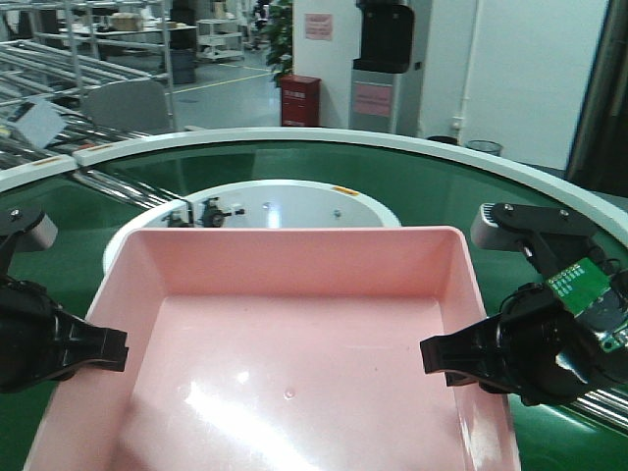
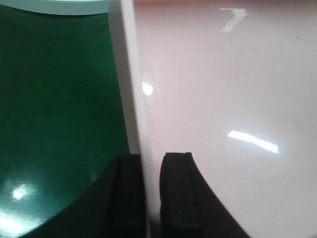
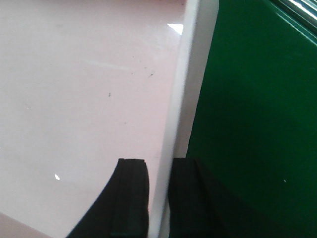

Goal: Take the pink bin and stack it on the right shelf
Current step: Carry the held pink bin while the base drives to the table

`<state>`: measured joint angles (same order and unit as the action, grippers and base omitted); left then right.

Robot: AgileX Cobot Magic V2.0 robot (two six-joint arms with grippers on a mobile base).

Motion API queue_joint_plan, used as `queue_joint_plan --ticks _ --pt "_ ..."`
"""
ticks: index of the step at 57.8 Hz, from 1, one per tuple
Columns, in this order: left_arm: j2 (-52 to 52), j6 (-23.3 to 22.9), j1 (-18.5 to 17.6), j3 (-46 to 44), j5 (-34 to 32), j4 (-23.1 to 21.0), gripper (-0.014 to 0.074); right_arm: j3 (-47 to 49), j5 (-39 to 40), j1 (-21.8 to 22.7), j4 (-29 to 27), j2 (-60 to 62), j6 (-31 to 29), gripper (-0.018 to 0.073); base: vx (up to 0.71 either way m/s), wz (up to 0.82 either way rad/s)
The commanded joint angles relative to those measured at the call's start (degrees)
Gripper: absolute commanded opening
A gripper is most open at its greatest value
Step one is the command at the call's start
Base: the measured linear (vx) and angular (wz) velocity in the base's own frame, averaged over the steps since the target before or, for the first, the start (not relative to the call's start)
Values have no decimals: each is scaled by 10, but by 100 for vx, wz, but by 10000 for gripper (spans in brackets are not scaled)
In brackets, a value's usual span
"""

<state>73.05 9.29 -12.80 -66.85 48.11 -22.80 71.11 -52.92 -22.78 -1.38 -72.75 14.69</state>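
The pink bin [image 1: 294,383] is wide, shallow and empty, and fills the near middle of the front view above the green conveyor. My left gripper [image 1: 116,350] is shut on its left wall, one finger inside and one outside. In the left wrist view the left gripper [image 2: 151,191] straddles the bin's rim [image 2: 130,89]. My right gripper [image 1: 432,355] is shut on the right wall. In the right wrist view the right gripper [image 3: 158,191] straddles the bin's rim [image 3: 185,84]. The right shelf is out of view.
A curved green conveyor belt [image 1: 412,186] with a white outer rim runs round a white round centre table [image 1: 294,206]. Metal roller racks [image 1: 59,69] stand at the far left. A red cabinet [image 1: 299,100] and a dark dispenser [image 1: 385,59] stand behind.
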Motion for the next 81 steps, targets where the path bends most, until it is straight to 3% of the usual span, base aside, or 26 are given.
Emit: queue_joint_plan --ticks 1,81 --pt "-21 6 1 -20 -35 -15 -1 19 39 2 8 22 -21 -8 -12 -34" --pt "-21 6 1 -20 -35 -15 -1 19 37 2 10 22 -21 -8 -14 -57"
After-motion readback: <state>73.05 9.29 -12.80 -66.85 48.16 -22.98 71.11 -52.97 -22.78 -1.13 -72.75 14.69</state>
